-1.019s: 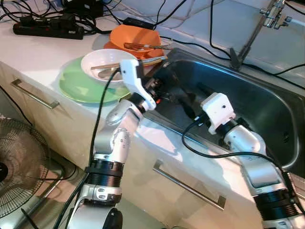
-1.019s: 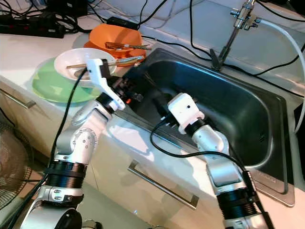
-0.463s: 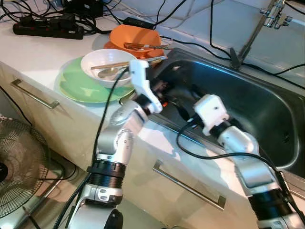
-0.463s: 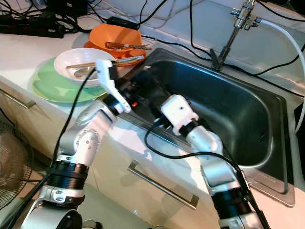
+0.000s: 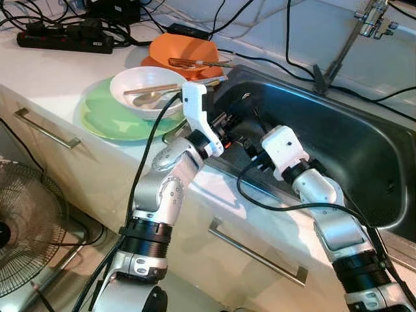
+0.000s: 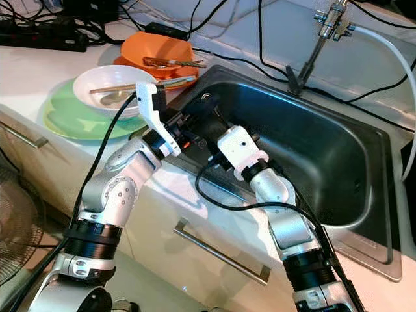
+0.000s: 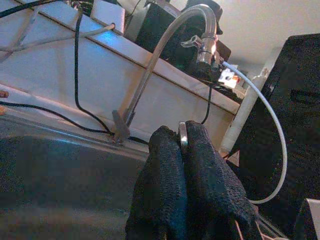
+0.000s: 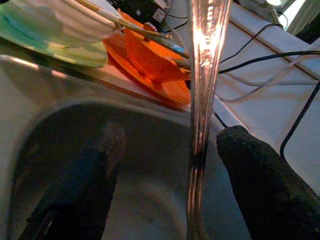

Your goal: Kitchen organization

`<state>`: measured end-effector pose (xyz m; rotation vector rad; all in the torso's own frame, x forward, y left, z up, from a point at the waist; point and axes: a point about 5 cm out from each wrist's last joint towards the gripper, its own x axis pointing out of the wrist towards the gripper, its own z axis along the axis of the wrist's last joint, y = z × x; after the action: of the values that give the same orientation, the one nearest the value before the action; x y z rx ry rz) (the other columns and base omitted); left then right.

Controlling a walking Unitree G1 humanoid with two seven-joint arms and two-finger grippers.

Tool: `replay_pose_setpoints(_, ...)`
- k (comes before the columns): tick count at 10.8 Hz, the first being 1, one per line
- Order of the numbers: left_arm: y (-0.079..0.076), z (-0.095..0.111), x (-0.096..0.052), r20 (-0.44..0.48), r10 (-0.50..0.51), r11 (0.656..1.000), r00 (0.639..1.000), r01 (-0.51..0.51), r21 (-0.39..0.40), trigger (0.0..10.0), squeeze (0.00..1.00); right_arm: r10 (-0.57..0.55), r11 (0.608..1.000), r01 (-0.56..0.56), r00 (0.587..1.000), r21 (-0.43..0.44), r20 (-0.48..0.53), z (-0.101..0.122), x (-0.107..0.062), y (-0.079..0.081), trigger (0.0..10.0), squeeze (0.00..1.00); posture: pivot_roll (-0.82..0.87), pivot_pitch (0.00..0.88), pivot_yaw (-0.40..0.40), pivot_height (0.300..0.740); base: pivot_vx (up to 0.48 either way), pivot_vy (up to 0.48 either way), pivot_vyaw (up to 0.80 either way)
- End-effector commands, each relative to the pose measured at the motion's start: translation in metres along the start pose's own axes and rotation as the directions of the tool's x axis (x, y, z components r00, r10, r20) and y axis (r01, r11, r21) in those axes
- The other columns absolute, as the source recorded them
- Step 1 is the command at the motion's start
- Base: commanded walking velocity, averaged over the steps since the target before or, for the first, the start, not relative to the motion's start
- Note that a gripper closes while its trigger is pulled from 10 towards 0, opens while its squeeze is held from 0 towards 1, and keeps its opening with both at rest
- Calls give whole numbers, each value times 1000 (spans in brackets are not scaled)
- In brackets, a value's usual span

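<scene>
My left gripper is shut on a thin silver utensil, held over the left corner of the steel sink. In the left eye view this gripper sits just inside the sink's rim. My right gripper reaches in from the right and stands open. Its two black fingers lie on either side of the shiny utensil handle, apart from it. A white bowl with chopsticks and a spoon rests on a green plate.
An orange bowl holding cutlery sits on an orange plate behind the white bowl. A faucet and black cables run along the back of the counter, with a power strip at the far left. A fan stands on the floor.
Both arms have drawn together at the sink's left corner. The right gripper has slid left until its fingers flank the utensil that the left gripper holds.
</scene>
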<state>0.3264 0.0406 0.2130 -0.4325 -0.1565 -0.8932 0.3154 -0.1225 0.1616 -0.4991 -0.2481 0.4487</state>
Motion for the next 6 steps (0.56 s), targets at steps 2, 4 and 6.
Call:
replay_pose_setpoints(2, -8, 0, 3, -2, -40, 999, 999, 40, -1, 10000, 0, -28, 999, 28, 1000, -20, -9, -1, 2, -7, 0, 0, -46, 58, -100, 740, 0, 0, 0)
replay_pose_setpoints(4, -8, 0, 2, -6, -39, 999, 999, 39, 0, 10000, 0, -30, 999, 30, 1000, -21, -8, -1, 2, -7, 0, 0, -45, 59, -100, 740, 0, 0, 0)
replay_pose_setpoints(6, -8, 0, 2, -7, -38, 999, 999, 38, 0, 10000, 0, -39, 999, 39, 999, 1, 1, 0, 3, -8, 0, 0, -46, 58, -97, 740, 0, 0, 0)
